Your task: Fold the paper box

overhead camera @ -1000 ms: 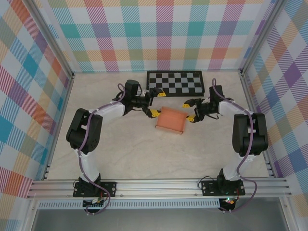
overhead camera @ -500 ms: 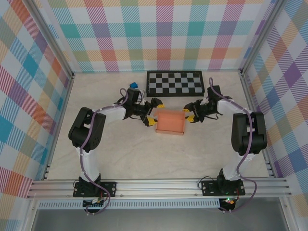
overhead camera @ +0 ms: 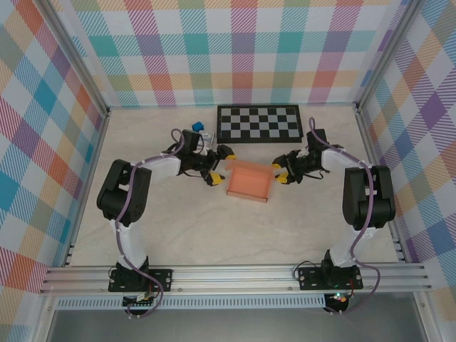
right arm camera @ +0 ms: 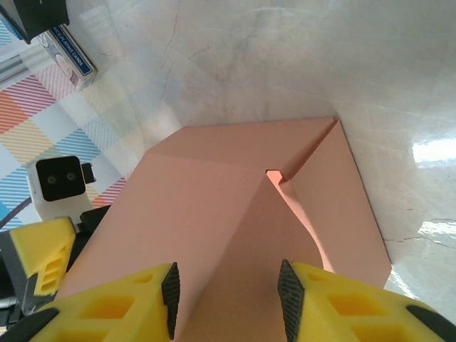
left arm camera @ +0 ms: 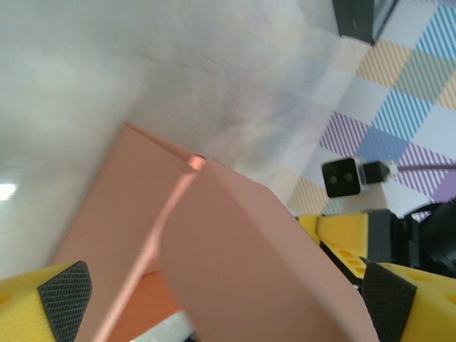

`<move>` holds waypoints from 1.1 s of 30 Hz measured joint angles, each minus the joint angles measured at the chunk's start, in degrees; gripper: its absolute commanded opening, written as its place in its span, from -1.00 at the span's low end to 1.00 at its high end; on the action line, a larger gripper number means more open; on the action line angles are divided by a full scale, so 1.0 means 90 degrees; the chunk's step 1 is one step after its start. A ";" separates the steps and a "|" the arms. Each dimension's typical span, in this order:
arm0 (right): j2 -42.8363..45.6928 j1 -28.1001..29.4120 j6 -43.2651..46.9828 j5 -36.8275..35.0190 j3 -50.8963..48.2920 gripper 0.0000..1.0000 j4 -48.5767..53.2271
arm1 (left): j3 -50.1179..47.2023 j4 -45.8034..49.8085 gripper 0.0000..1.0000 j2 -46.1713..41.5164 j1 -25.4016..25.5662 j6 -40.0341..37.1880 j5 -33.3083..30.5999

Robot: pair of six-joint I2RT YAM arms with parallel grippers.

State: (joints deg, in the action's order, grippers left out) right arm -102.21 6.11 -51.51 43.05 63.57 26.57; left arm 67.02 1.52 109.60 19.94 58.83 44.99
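Paper box (overhead camera: 248, 181) mid-table (overhead camera: 214, 235), walls part-raised. Right gripper (right arm camera: 226, 285) half-closed, fingers apart at right wall, likely about to crease fold. Left gripper (left arm camera: 226, 292) spread wide, straddling left wall, gripping nothing; likely poised to brace opposite side.

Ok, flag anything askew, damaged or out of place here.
Nothing spilled or torn. The paper box lies slightly skewed to the checkerboard mat, half folded, between the left pincer and right pincer.

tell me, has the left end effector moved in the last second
Yes: the left end effector has drawn back from the checkerboard's near-left corner, toward the near side.
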 measured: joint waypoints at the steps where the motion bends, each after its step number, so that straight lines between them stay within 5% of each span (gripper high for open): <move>1: 0.0000 0.0000 -0.0010 0.0000 0.0000 -0.07 -0.0005 | 0.0000 0.0131 1.00 -0.0049 -0.0090 -0.0092 -0.0063; 17: 0.0163 0.0000 -0.0328 0.0151 0.0000 0.17 -0.0175 | 0.1103 0.0763 1.00 -0.0228 -0.0393 -0.0425 -0.0435; 33: 0.0512 0.0039 -0.0636 0.0170 -0.0107 0.23 -0.0253 | 0.1183 0.0500 1.00 0.0078 0.0291 0.0206 0.0279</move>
State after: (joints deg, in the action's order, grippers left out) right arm -97.60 6.46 -57.23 44.58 62.61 24.29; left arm 77.67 6.02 110.30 22.57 60.69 47.51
